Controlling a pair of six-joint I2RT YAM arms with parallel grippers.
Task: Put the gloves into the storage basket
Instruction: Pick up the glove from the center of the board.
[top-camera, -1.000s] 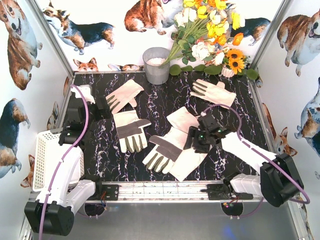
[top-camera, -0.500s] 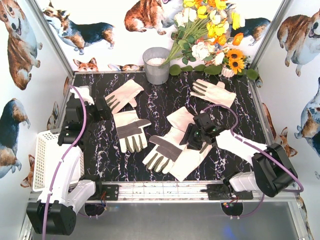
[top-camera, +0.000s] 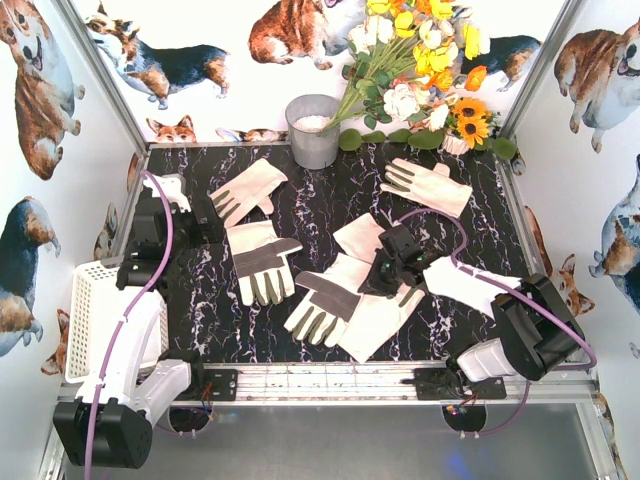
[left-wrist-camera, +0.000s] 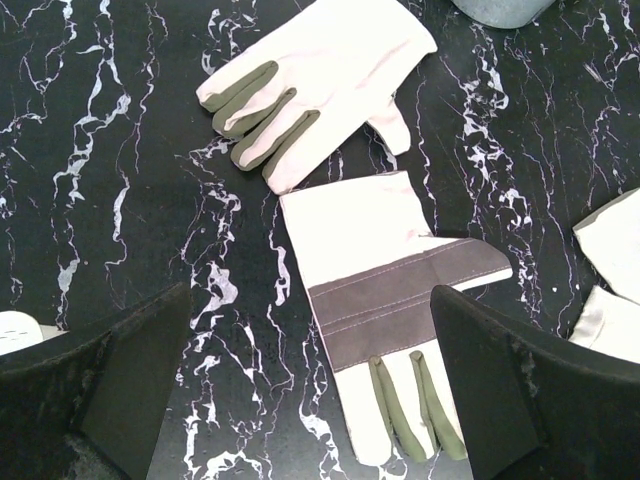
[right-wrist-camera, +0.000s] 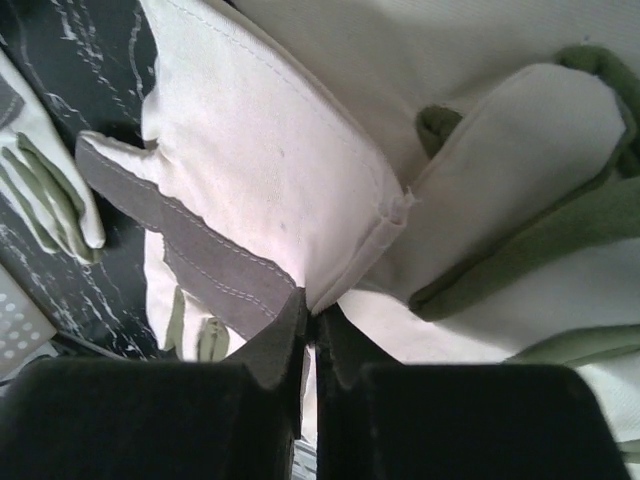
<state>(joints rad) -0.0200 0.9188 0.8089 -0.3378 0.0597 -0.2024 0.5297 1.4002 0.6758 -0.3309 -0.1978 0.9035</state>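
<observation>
Several cream-white gloves lie on the black marbled table: one far left (top-camera: 248, 190), one with a grey palm band (top-camera: 262, 260), three overlapping in the middle (top-camera: 322, 302), one far right (top-camera: 428, 185). My right gripper (top-camera: 380, 276) is down on the middle pile. In the right wrist view it (right-wrist-camera: 312, 318) is shut on the cuff edge of the grey-banded glove (right-wrist-camera: 250, 170). My left gripper (left-wrist-camera: 310, 400) hangs open above the table with nothing between its fingers; two gloves (left-wrist-camera: 320, 80) (left-wrist-camera: 390, 290) lie ahead of it. The white slotted storage basket (top-camera: 88, 310) stands at the left edge beside the left arm.
A grey metal bucket (top-camera: 313, 130) stands at the back centre, with a bunch of artificial flowers (top-camera: 420, 70) to its right. Corgi-printed walls close in the table on three sides. A small white object (top-camera: 170, 185) lies in the back left corner.
My right gripper has slid left onto the middle gloves and closed from open onto a cuff edge. The left arm has stayed almost still.
</observation>
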